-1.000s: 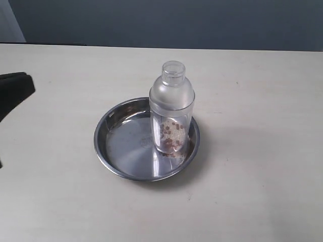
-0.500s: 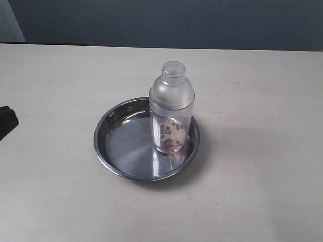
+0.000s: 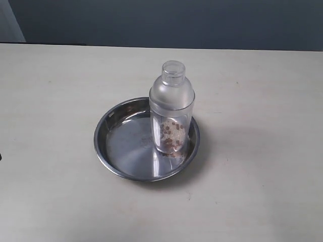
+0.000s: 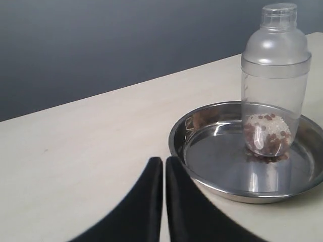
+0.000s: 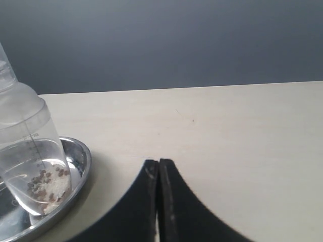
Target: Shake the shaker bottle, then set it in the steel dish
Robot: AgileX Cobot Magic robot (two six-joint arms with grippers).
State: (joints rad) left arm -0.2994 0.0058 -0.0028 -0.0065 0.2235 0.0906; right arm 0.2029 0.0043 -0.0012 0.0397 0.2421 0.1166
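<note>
Shows a clear plastic bottle (image 3: 171, 108) with a frosted domed top and a small round cap, and brown granules mixed with paler ones heaped at the bottom. Stands upright inside the dish (image 3: 121, 146), on the flat floor near the right-hand rim in the exterior view, rising well above it. Mirrors the granules in the shiny steel beneath. Rests with the dish on the pale bench (image 3: 262, 191).

Against a second ago: finds bottle and dish where they were. Misses the black arm part that lay at the left edge of the exterior view, down now to a dark sliver.

Carries fine printed measuring marks on the bottle wall in the right wrist view, too small to read.

With the left pincer (image 4: 164, 162) closed, jaws tip to tip, gripping nothing, near the dish rim but apart from it. With the right pincer (image 5: 158, 164) likewise closed and empty, near the dish.
</note>
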